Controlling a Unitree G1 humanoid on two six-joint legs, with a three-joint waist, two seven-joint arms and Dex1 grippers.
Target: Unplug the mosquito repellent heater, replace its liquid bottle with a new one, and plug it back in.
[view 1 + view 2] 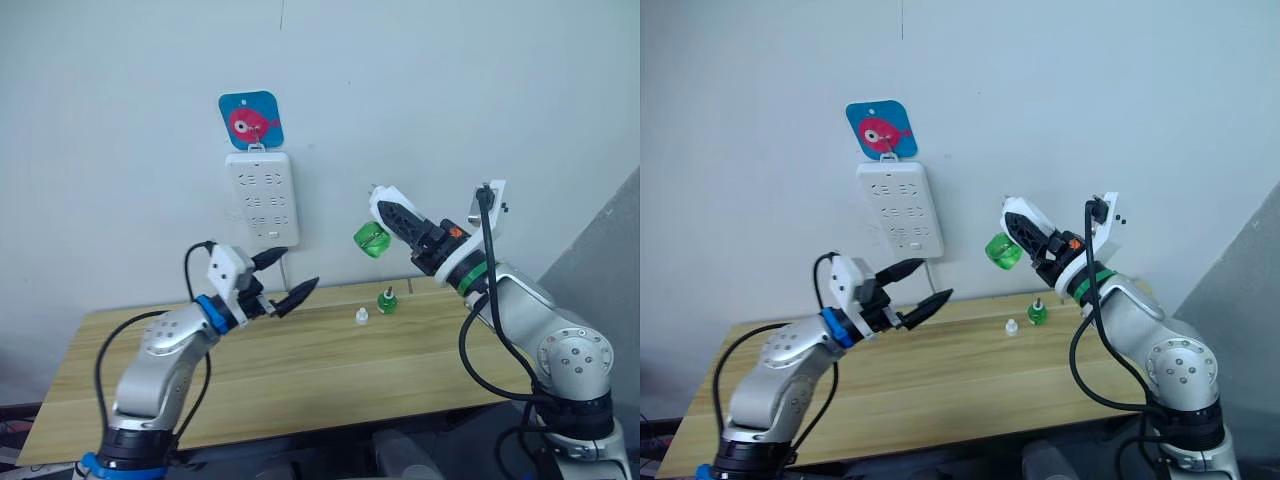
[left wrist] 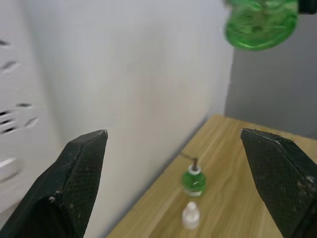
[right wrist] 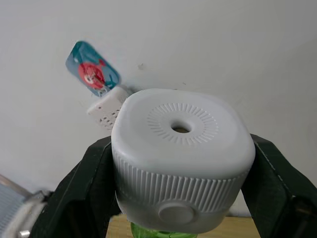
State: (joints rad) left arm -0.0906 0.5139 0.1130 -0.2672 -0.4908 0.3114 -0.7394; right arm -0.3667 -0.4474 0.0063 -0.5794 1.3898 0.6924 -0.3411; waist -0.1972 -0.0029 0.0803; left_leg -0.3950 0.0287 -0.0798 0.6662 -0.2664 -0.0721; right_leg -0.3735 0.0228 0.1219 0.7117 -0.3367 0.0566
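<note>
- Holding the mosquito repellent heater [image 3: 181, 161] up in the air, the right tool [image 1: 392, 214], its two black fingers [image 3: 81, 191] pressed on the white body from both sides.
- Showing in the right wrist view: round vent hole on the heater's top, ribbed ring around it, a bit of green under the body.
- Hanging under the heater, a green liquid bottle [image 1: 371, 240], high over the far end of the worktop [image 1: 300, 380].
- Raised over the worktop nearer the wall, the left tool [image 1: 285, 278], fingers spread wide, nothing between them.
- Pointing toward the right tool, well apart from it.
- Standing on the worktop near the wall: a second green bottle [image 1: 386, 299] with a thin wick sticking up.
- Just beside it, a small white cap [image 1: 362, 316], upright, close but apart.
- Fixed on the wall: a tall white power strip [image 1: 262, 198], under a blue tag with a pink fish [image 1: 251, 120].
</note>
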